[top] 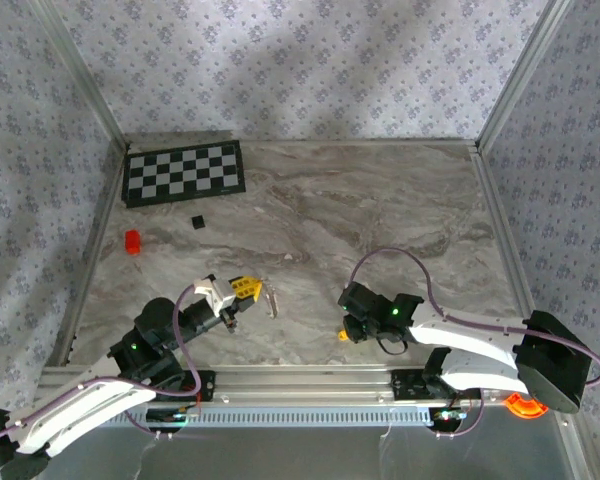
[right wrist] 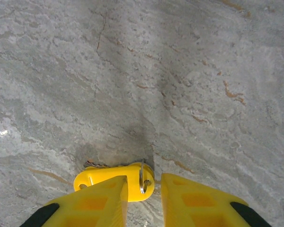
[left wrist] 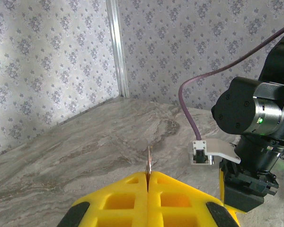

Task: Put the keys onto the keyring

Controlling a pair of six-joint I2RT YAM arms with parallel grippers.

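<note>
My left gripper [top: 248,290] [left wrist: 148,178] is shut on a thin silver metal piece [left wrist: 149,160] that sticks up edge-on between the yellow fingertips. I cannot tell whether it is a key or the keyring. In the top view a slim silver piece [top: 272,300] shows just right of those fingertips. The yellow key [right wrist: 109,180] [top: 343,335] fob lies flat on the marble. A small silver ring [right wrist: 142,176] passes through the hole in its right end. My right gripper [right wrist: 144,189] [top: 350,328] is open low over it, one finger on each side of the ring.
A checkerboard mat [top: 185,172] lies at the back left, with a small black cube [top: 196,220] and a red block [top: 132,241] in front of it. An orange ring-shaped piece [top: 525,405] sits by the right arm's base. The right arm [left wrist: 255,118] stands close before my left gripper.
</note>
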